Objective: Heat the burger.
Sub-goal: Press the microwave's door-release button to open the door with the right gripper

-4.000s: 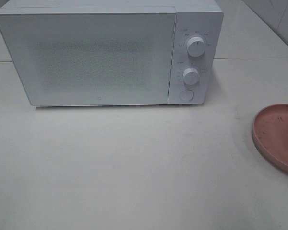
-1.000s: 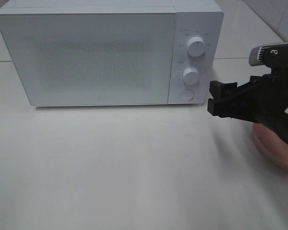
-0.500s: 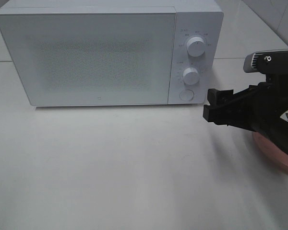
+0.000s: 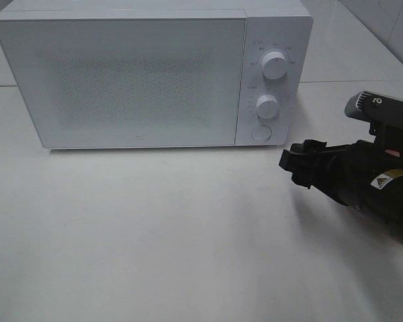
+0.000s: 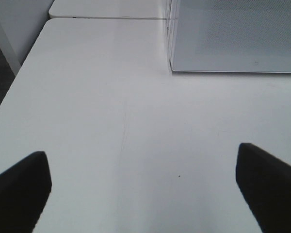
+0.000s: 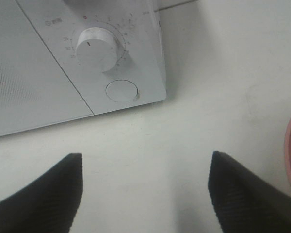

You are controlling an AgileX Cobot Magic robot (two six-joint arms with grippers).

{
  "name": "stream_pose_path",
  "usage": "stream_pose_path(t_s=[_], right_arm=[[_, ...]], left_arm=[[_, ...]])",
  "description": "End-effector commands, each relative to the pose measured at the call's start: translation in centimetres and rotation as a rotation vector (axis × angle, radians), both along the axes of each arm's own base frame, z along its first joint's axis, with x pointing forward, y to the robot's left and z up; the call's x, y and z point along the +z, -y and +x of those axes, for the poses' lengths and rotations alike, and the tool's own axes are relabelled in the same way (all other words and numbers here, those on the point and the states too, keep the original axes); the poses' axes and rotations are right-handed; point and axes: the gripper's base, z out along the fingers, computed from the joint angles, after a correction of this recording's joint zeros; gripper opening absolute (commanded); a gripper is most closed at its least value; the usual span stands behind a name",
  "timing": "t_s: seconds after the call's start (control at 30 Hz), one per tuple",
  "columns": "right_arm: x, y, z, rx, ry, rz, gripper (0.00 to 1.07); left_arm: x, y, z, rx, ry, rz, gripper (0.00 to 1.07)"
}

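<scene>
The right arm's matte black wrist body (image 4: 373, 191) carries a white label with a yellow warning triangle (image 4: 383, 180) and a small reddish patch (image 4: 391, 153). A rounded black camera housing (image 4: 363, 105) with a small round screw (image 4: 377, 100) tops it. The right gripper (image 4: 290, 166) is black and blocky, and its fingers (image 6: 48, 194) show a fine woven texture. The left gripper (image 5: 140, 153) has plain matte black fingers (image 5: 269, 187).
</scene>
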Motion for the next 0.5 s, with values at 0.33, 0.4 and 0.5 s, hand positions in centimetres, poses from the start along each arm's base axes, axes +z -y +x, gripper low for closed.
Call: stream_pose_path(t_s=[0.33, 0.4, 0.5], right_arm=[[-0.31, -0.04, 0.10, -0.312, -0.052, 0.579, 0.40], [-0.31, -0.04, 0.10, -0.333, -0.056, 0.619, 0.38], [-0.33, -0.04, 0.09, -0.384, -0.069, 0.717, 0.29]], left_arm=[[0.02, 0.01, -0.24, -0.002, 0.032, -0.002, 0.98], [0.02, 0.01, -0.24, -0.002, 0.032, -0.002, 0.98], [0.02, 0.01, -0.24, -0.002, 0.032, -0.002, 0.98]])
